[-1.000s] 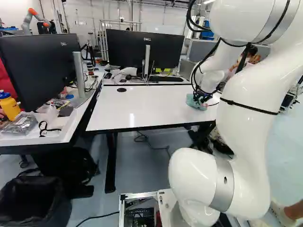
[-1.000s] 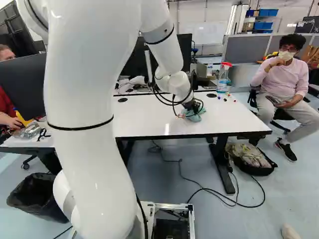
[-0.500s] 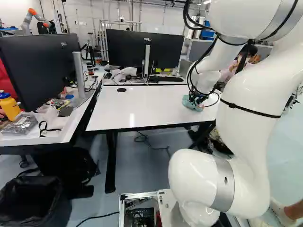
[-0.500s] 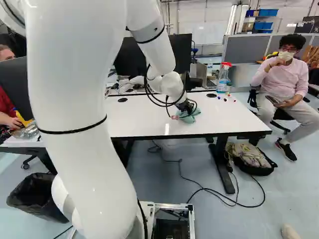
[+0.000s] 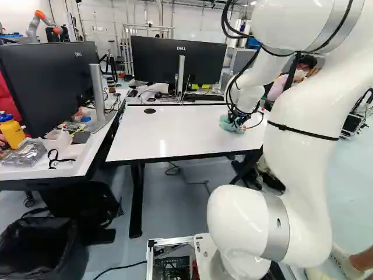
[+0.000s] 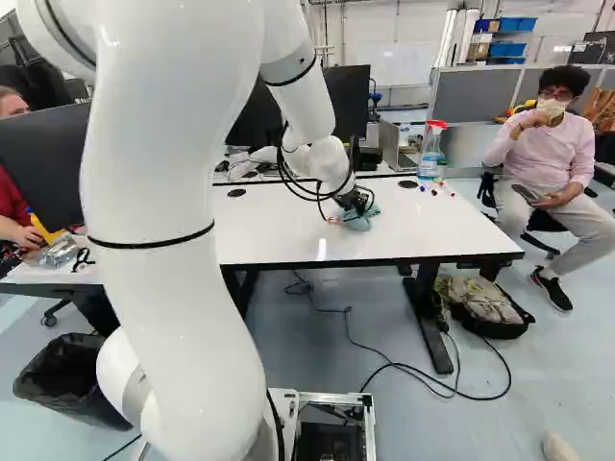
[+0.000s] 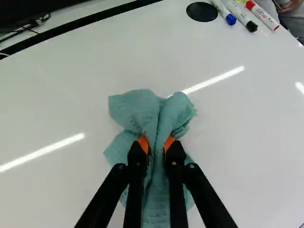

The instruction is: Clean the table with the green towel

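My gripper [image 6: 361, 204] is low over the white table [image 6: 279, 230], right of the middle of the right base view. The same gripper [image 7: 156, 145] in the wrist view is shut on the green towel [image 7: 137, 111], its orange pads pinching a fold from two sides. The towel's bunched ends spread on the tabletop ahead of the fingers and beside them. At the left base view's right, the towel [image 5: 228, 124] shows partly behind the gripper.
Several markers [image 7: 244, 16] lie near a black round table cap [image 7: 202, 12]. A spray bottle [image 6: 431, 149] stands at the far right edge. Monitors [image 5: 178, 61] stand behind the table. Another robot [image 5: 41, 23] is far back. A person sits beyond the table's right end.
The arm has moved, carrying the gripped towel over the tabletop toward the left and slightly farther from the base. The base has stayed put.
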